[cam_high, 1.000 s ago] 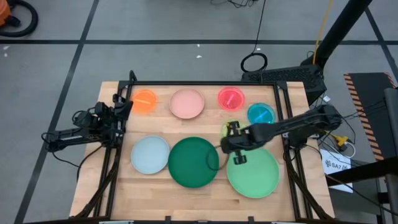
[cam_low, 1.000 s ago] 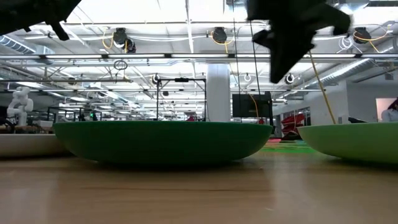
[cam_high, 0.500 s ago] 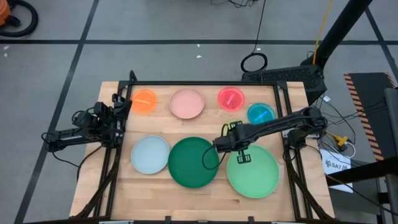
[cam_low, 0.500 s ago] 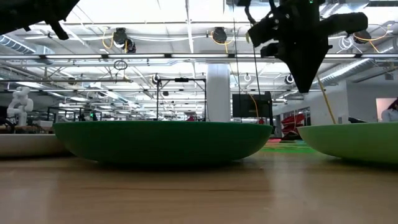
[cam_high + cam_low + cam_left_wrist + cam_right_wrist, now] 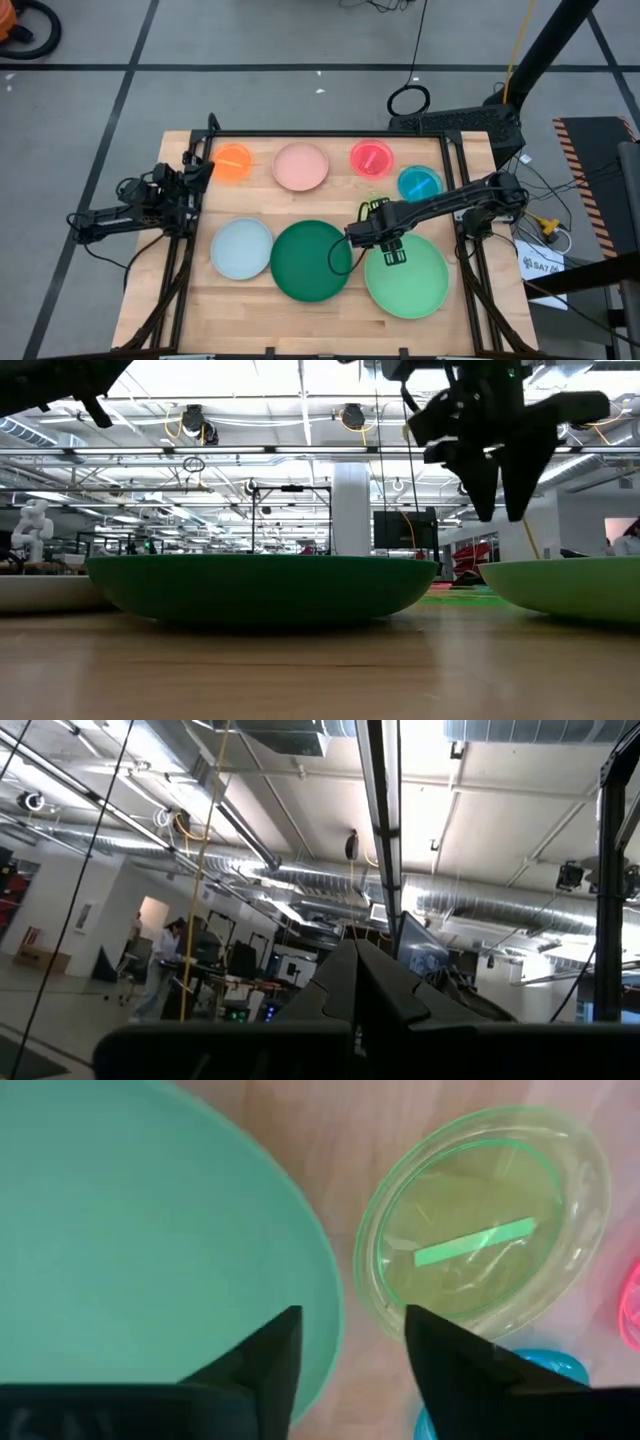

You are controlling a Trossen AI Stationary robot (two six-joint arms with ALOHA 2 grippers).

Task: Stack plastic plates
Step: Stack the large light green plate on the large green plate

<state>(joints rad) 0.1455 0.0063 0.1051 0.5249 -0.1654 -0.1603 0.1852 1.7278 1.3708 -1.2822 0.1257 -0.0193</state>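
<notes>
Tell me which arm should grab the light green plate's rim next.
Right. Its open gripper hangs over the light green plate's rim, beside the yellow-green plate; the left gripper waits above the table's left side.

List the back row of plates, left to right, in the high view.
Orange plate → pink plate → red-pink plate → blue plate.

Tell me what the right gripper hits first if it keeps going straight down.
Probably the light green plate's rim: the open right gripper straddles it, with the yellow-green plate just beyond. Height above the rim is unclear.
</notes>
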